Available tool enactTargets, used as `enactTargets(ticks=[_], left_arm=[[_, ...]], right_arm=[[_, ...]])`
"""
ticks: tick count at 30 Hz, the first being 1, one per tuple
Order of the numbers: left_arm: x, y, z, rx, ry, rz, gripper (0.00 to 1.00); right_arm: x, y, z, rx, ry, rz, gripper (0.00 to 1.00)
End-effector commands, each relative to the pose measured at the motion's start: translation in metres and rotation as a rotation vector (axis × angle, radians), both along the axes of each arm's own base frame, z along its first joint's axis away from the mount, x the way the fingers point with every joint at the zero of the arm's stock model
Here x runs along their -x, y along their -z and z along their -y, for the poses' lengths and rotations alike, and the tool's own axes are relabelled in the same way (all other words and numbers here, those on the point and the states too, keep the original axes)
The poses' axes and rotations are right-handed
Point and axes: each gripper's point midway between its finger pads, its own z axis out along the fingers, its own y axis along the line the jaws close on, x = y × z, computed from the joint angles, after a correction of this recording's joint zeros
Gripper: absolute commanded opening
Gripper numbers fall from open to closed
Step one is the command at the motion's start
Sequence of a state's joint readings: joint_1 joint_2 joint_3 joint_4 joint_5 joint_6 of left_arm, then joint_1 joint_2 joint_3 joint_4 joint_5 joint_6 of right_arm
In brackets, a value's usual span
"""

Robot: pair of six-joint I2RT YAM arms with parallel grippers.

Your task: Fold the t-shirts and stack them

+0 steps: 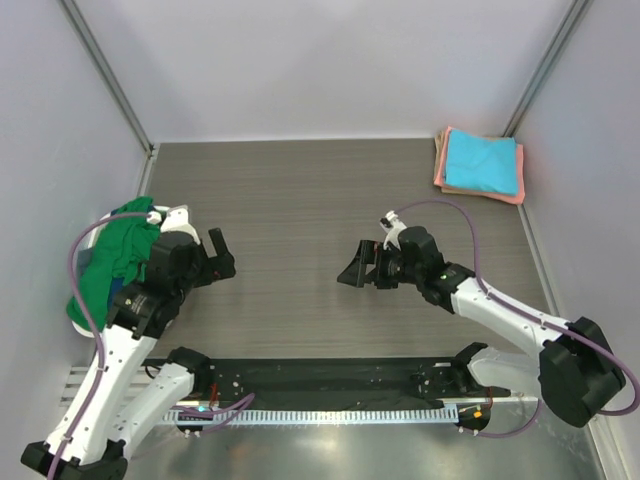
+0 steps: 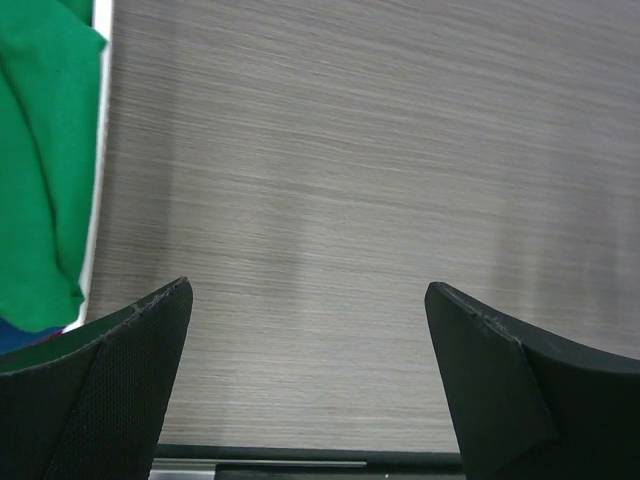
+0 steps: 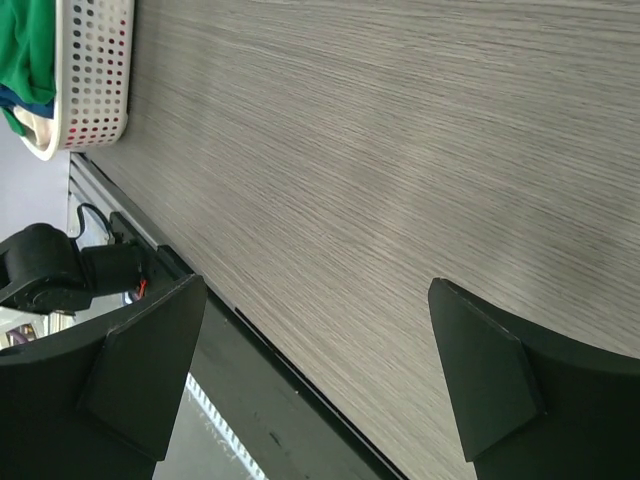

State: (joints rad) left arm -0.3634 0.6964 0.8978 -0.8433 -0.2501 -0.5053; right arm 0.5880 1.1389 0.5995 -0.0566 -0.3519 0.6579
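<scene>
A folded sky-blue t-shirt (image 1: 482,163) lies on a folded salmon-pink t-shirt (image 1: 441,170) at the table's back right corner. A crumpled green t-shirt (image 1: 115,255) fills the white basket (image 1: 176,214) at the left edge, with a navy one (image 1: 77,312) under it. The green shirt also shows in the left wrist view (image 2: 40,160) and the right wrist view (image 3: 25,45). My left gripper (image 1: 222,262) is open and empty beside the basket. My right gripper (image 1: 355,270) is open and empty above the middle of the table.
The grey wood-grain table (image 1: 300,200) is enclosed by white walls at the back and sides. A black base rail (image 1: 320,380) runs along the near edge. The perforated basket wall shows in the right wrist view (image 3: 95,70).
</scene>
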Motion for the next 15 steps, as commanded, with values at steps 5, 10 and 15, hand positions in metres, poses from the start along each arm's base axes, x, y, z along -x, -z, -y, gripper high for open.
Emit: enactTargets(ticks=[5,10,15], left_arm=[[-0.001,-0.01,-0.028,-0.039,-0.153,0.049,1.0],[0.001,-0.007,-0.041,-0.076,-0.224,0.034,1.0],[0.001,-0.005,-0.051,-0.108,-0.286,0.02,1.0]], right_arm=[[-0.01,-0.012,0.002,-0.054,0.048,0.107,1.0],[-0.007,0.003,0.008,-0.031,0.065,0.092,1.0],[-0.024,0.017,0.031,0.079,0.207,0.107,1.0]])
